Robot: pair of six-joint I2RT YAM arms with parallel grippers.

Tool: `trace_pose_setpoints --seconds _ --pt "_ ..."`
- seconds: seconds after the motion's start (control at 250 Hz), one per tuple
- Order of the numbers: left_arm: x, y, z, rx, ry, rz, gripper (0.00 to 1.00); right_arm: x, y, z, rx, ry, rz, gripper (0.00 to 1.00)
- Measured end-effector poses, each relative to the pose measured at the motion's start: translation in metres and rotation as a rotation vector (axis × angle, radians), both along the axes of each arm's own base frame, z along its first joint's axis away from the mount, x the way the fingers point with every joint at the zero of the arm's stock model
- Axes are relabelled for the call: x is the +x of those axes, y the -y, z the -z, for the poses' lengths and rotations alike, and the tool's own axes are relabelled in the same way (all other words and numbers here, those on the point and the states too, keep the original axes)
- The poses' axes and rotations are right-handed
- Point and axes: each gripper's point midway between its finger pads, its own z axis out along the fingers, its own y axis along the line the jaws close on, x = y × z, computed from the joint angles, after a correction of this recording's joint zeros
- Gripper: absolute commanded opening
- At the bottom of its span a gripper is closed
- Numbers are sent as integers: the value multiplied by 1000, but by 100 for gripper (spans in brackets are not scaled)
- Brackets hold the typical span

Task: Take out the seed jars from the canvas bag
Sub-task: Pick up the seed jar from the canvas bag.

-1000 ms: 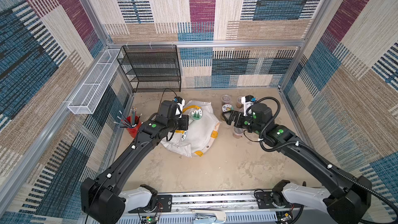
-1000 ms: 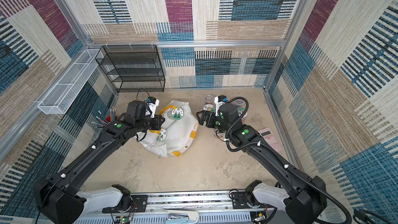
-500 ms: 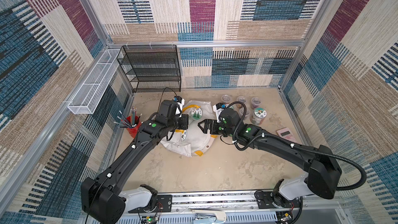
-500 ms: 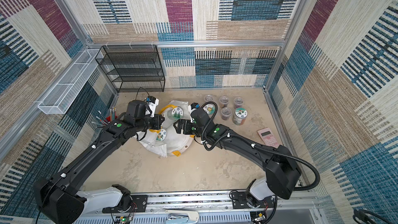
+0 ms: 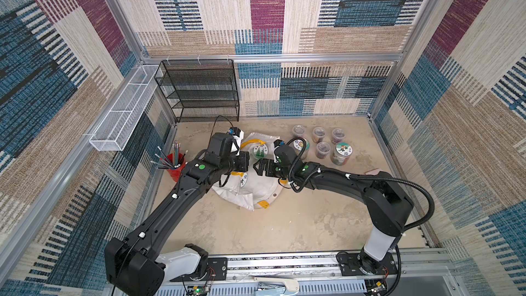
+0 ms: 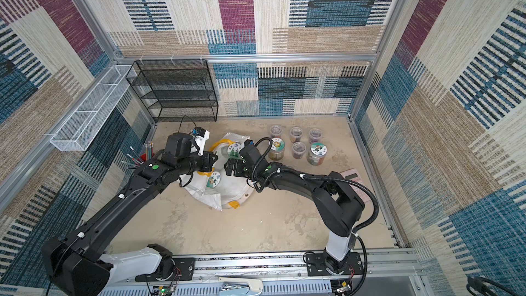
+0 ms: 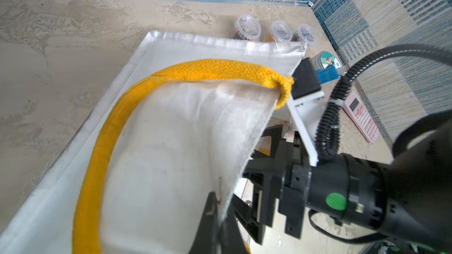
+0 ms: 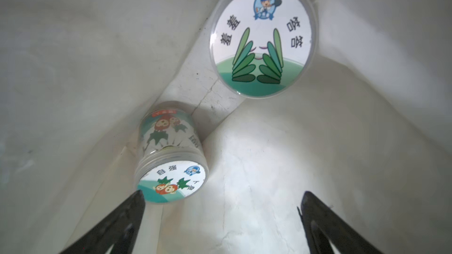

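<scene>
The white canvas bag lies slumped mid-table, its yellow handle up. My left gripper is shut on the bag's rim and holds the mouth up. My right gripper stands open inside the mouth. Two seed jars lie inside: one with a red-fruit lid close to one fingertip, one with a green-leaf lid deeper in. In both top views two picture lids show at the bag. Several seed jars stand on the table at back right.
A red cup of pencils stands left of the bag by the left arm. A black mesh rack is at the back left, with a white wire basket on the left wall. A pink calculator lies at the right wall.
My right arm has swung left from the jars at back right to the bag's mouth, open all the way. The left gripper has kept its hold on the bag rim.
</scene>
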Motion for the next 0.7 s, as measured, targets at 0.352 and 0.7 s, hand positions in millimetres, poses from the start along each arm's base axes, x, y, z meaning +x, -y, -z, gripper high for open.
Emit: trace_pose_setpoints --seconds 0.352,0.7 --pt "-2 0 0 -6 -2 0 0 49 -6 11 56 18 140 99" --pt "-3 -1 -3 -8 2 -1 0 48 -15 -16 122 60 154 99"
